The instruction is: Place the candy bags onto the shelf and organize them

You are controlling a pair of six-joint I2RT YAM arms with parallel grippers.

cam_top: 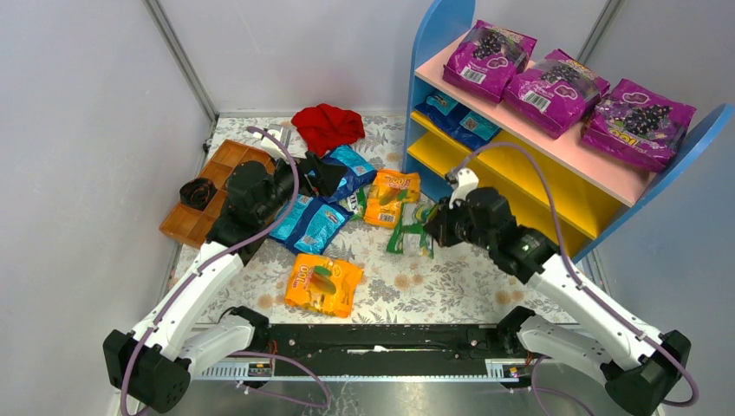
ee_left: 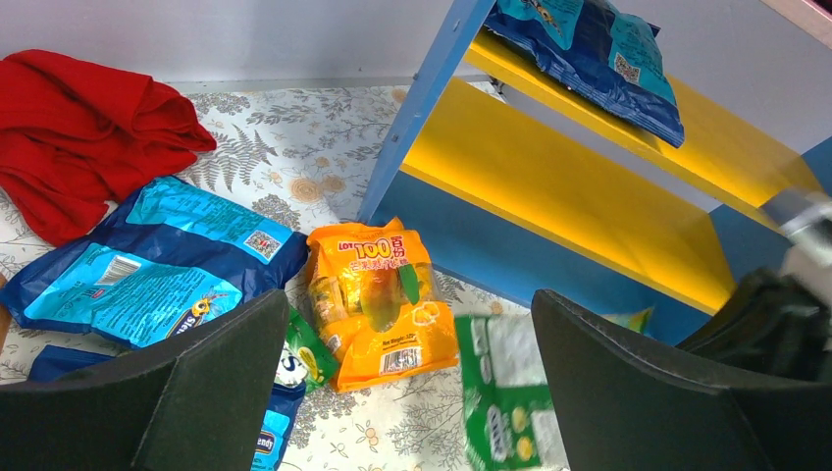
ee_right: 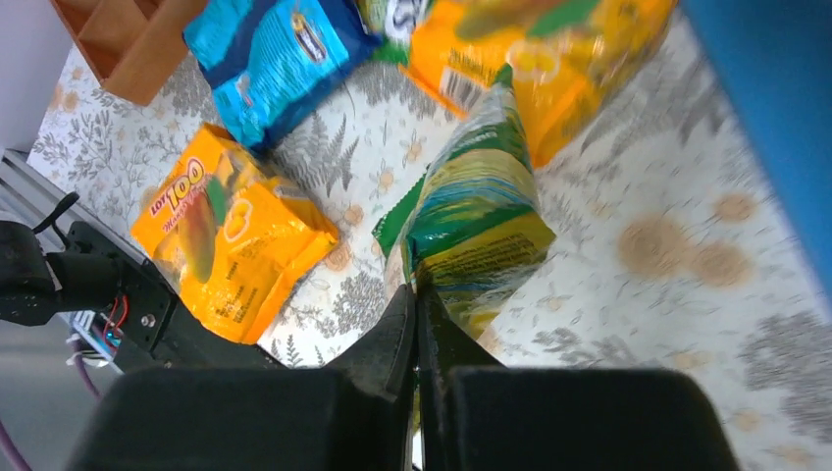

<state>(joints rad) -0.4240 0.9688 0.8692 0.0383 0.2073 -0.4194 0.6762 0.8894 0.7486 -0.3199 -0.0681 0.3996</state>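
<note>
My right gripper (cam_top: 431, 227) is shut on the edge of a green candy bag (cam_top: 411, 236) and holds it just above the floral mat, in front of the shelf (cam_top: 520, 173). In the right wrist view the jaws (ee_right: 416, 294) pinch the bag (ee_right: 476, 216). My left gripper (cam_top: 316, 173) is open and empty over the blue candy bags (cam_top: 309, 221). In its wrist view (ee_left: 407, 304) an orange bag (ee_left: 378, 299) and the green bag (ee_left: 505, 392) lie ahead. Orange bags lie mid-mat (cam_top: 392, 198) and near front (cam_top: 323, 284). A blue bag lies on the upper yellow board.
Three magenta grape bags (cam_top: 555, 87) lie on the pink top board. A red cloth (cam_top: 328, 126) lies at the back of the mat. A brown wooden tray (cam_top: 217, 186) with a black item stands at the left. The black rail (cam_top: 373, 342) runs along the near edge.
</note>
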